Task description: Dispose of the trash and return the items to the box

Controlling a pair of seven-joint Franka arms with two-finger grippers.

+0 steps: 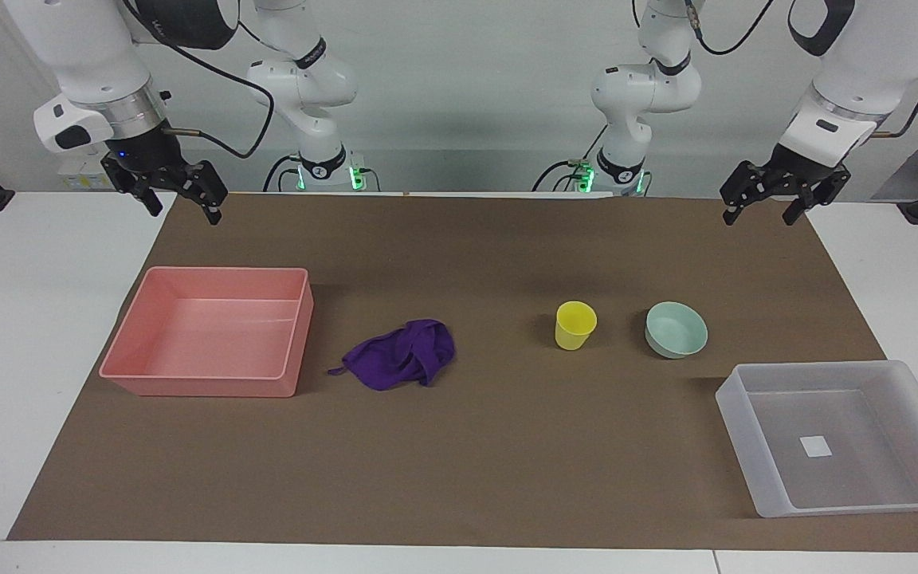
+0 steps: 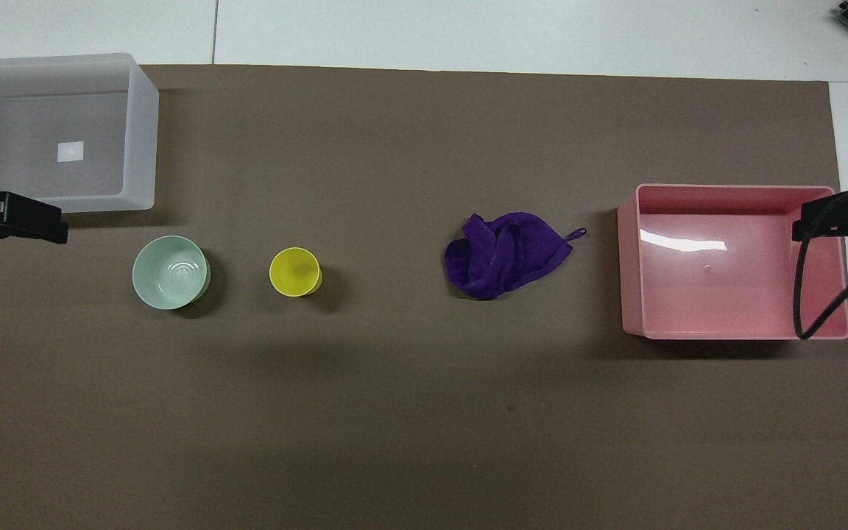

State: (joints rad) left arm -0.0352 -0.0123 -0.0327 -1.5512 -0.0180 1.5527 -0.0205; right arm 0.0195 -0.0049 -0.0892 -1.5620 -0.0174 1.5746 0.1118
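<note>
Purple cloth (image 1: 402,354), bunched, lies on the brown mat (image 1: 459,478) near mid-table, its thin strap end pointing toward the pink bin (image 1: 208,331), which stands just beside it toward the right arm's end. The right gripper (image 1: 182,199), fingers spread and empty, hangs over the pink bin's outer end; the cloth lies about as far from the robots as that gripper, but toward the table's middle, with the pink bin between. This arm is judged the nearer one for the cloth. The yellow cup (image 1: 575,324) and mint-green bowl (image 1: 676,329) stand upright side by side, apart, toward the left arm's end; the translucent box (image 1: 845,434), empty, sits at that end's corner, farther from the robots. The left gripper (image 1: 770,203), likewise spread and empty, waits over the mat's other end. Nothing blocks either path.
</note>
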